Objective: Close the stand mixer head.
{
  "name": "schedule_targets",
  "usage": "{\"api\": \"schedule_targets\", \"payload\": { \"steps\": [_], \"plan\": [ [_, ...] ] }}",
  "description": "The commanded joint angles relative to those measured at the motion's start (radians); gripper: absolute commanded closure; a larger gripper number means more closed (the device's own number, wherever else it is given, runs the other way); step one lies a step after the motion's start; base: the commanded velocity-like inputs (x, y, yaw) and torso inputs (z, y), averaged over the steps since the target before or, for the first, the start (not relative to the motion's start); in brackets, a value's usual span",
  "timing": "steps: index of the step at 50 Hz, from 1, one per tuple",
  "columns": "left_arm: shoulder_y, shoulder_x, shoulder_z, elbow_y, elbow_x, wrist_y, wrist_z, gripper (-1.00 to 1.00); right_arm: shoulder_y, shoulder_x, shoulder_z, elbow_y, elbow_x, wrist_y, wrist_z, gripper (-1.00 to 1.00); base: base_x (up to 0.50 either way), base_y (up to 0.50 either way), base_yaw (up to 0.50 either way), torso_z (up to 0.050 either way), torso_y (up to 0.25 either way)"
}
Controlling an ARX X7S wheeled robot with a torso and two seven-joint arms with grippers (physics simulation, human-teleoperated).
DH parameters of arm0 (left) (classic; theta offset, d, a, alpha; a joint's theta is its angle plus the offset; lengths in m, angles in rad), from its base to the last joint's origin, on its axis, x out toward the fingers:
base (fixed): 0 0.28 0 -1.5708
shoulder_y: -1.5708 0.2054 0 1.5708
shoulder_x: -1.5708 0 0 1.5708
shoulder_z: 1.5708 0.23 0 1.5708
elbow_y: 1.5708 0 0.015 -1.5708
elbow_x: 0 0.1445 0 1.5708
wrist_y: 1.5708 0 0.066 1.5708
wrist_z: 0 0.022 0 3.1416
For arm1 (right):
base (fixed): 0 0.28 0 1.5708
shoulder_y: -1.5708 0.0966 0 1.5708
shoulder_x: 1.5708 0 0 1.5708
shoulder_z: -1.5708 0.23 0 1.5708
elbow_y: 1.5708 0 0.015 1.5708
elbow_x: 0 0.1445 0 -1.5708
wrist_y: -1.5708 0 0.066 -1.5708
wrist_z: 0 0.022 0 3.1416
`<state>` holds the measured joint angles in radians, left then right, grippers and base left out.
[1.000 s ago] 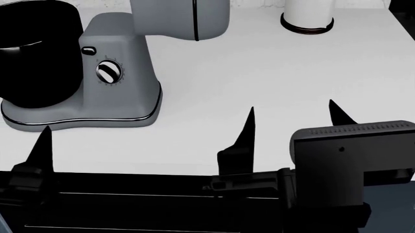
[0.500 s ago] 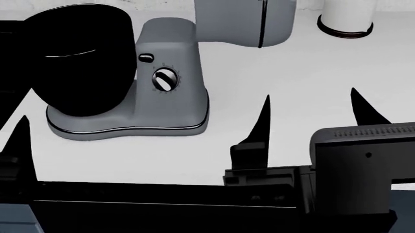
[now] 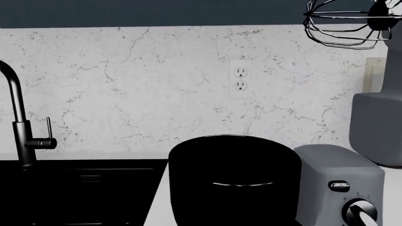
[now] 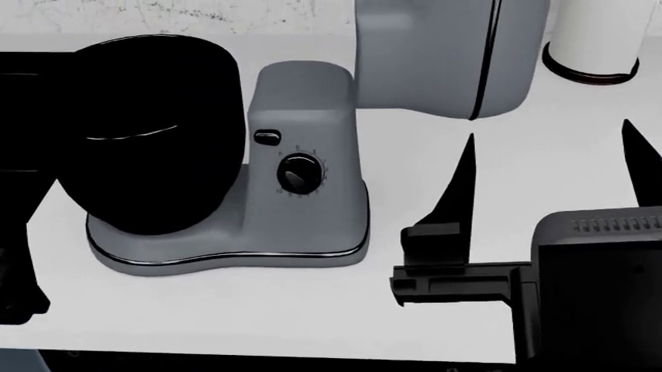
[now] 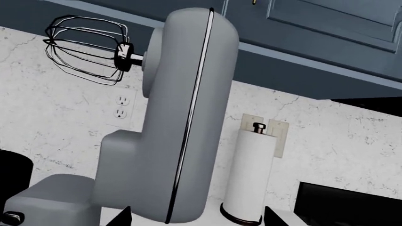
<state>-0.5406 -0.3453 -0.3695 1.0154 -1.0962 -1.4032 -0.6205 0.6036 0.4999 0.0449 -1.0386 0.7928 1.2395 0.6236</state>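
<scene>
The fingers (image 4: 460,186) of your right gripper (image 4: 548,167) stand spread apart and hold nothing. They point up from the counter (image 4: 435,310) just in front of the mixer head (image 4: 445,54). Your left gripper does not show clearly in any view, so I cannot tell its state.

The mixer head is tilted up and back on its column (image 4: 305,124), well above the black bowl (image 4: 145,132). I judge you are at the approach step: the head is not touched yet. The next move calls for raising the right gripper above the rounded top of the head and pressing it forward and down toward the bowl, so it turns on its hinge.

The right wrist view shows what the head view cuts off: the full head (image 5: 182,117) standing almost upright, with the whisk (image 5: 88,49) sticking out to the side, and a paper towel roll (image 5: 251,174) behind. The left wrist view shows the bowl (image 3: 236,179), a black tap (image 3: 19,122) and a wall socket (image 3: 240,79).
</scene>
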Motion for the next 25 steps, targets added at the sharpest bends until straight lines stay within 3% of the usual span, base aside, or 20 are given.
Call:
{"api": "schedule_targets", "payload": {
  "steps": [1,13,19,25],
  "plan": [
    [-0.027,-0.003,-0.060,-0.001,-0.076,-0.018,-0.044,-1.00,0.007,0.050,0.029,0.002,0.110,-0.026,0.082,-1.00,0.26,0.00,0.00,0.000,0.000],
    [-0.091,-0.043,-0.118,-0.019,-0.332,-0.060,-0.223,-1.00,0.046,0.104,0.046,-0.003,0.257,-0.024,0.189,-1.00,0.26,0.00,0.00,0.000,0.000],
    [-0.094,-0.058,-0.108,-0.025,-0.357,-0.050,-0.251,-1.00,0.058,0.143,0.036,-0.001,0.312,-0.055,0.240,-1.00,0.26,0.00,0.00,0.000,0.000],
    [-0.128,-0.127,-0.104,-0.048,-0.542,-0.007,-0.406,-1.00,0.065,0.177,0.119,0.004,0.473,-0.073,0.342,-1.00,0.05,0.00,0.00,0.000,0.000]
  ]
}}
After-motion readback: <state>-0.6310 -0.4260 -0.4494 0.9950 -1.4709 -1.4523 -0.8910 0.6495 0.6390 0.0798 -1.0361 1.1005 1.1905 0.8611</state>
